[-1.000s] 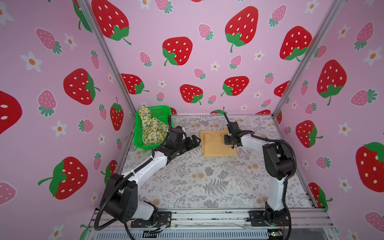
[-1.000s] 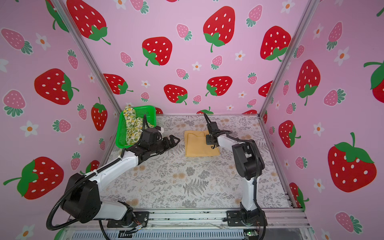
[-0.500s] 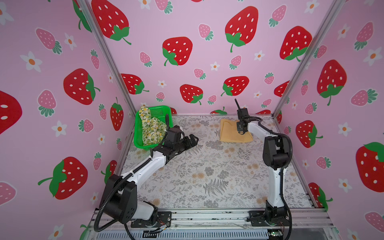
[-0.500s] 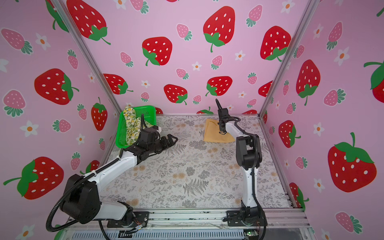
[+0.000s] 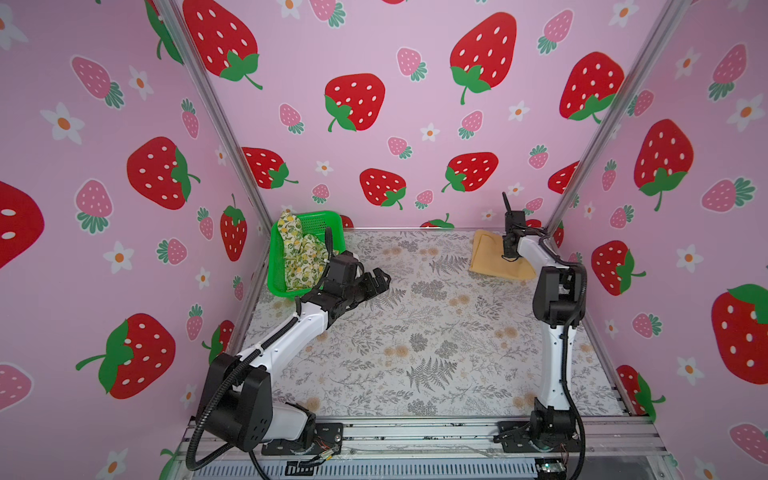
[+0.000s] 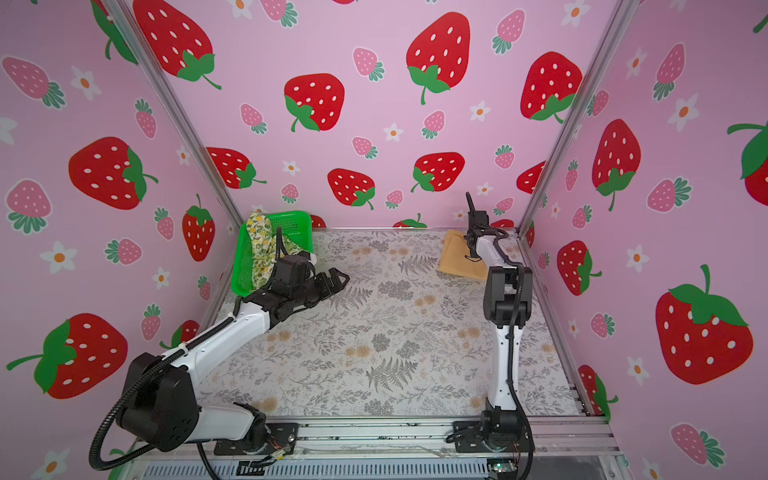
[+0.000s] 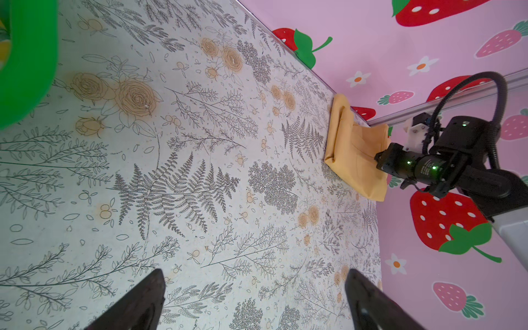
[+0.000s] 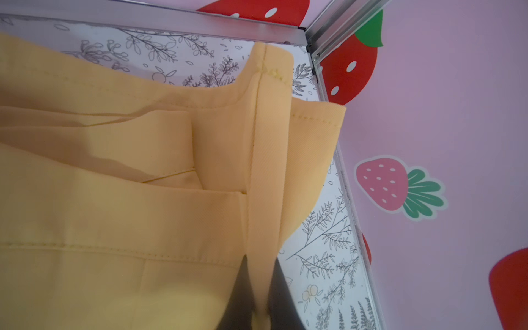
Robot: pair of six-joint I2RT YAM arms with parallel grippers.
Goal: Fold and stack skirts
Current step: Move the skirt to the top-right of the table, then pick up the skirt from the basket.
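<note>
The right arm (image 5: pixel 555 332) stood upright from its base at the near right edge. It bent at the elbow and reached into the far right corner with the wrist tipped down. The right gripper (image 5: pixel 510 254) was pinching a raised, seamed fold of the plain mustard-yellow cloth skirt (image 5: pixel 488 259). The right wrist view showed that strip of fabric running between the two dark fingers (image 8: pixel 240 291).

The left arm (image 5: pixel 299 332) stretched low from the near left base toward the far left. Its forearm was almost level. The left gripper (image 5: pixel 380 280) had its jaws spread wide over the floral-printed tabletop (image 5: pixel 415 332), just beside the green plastic mesh basket (image 5: pixel 274 282).

The mustard skirt lay on the tabletop in the far right corner, folded into a rough layered rectangle, with stitched hems showing. The cream skirt printed with lemons and leaves (image 5: pixel 301 257) sat crumpled in the basket at the far left, part of it rising over the far rim.
</note>
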